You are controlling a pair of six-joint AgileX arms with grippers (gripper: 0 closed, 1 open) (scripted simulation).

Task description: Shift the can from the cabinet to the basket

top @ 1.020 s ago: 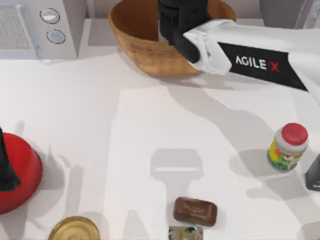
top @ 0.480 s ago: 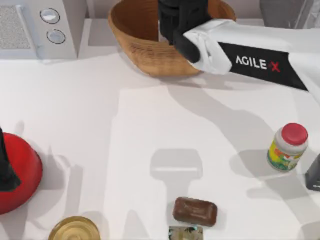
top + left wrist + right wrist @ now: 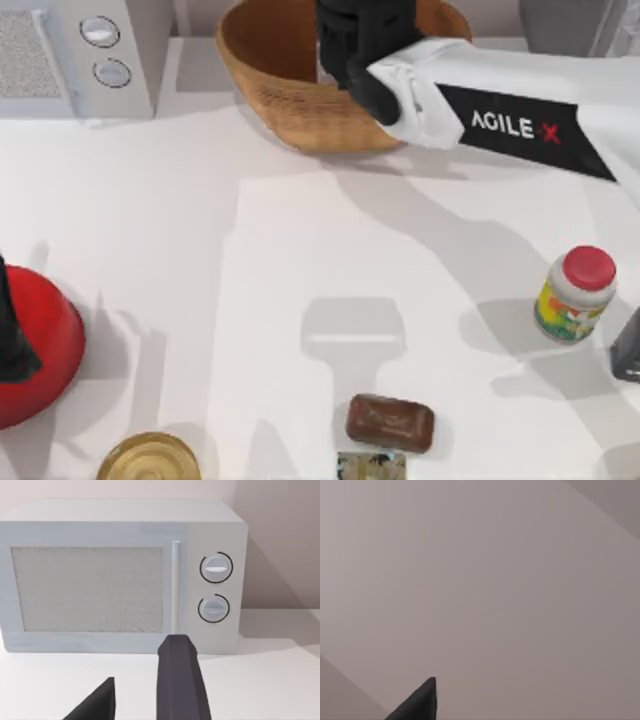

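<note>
While our right arm [image 3: 500,110] reached over the basket [image 3: 290,90] at top centre of the top view, its claw state couldn't be told; only a sliver of the can was visible, in the basket. Left gripper [image 3: 150,690] sat parked, jaws apart, facing the microwave [image 3: 120,575]. Bottle [image 3: 575,295], soap bar [image 3: 390,422] & red bowl [image 3: 45,360] lay well apart from the basket, no obstruction.

You can read one marking: "AGILE X" in white letters (the X in red) on the black panel [image 3: 525,130] of the white right arm. The label on the red-capped yellow-green bottle [image 3: 573,295] carries print too small to read.
</note>
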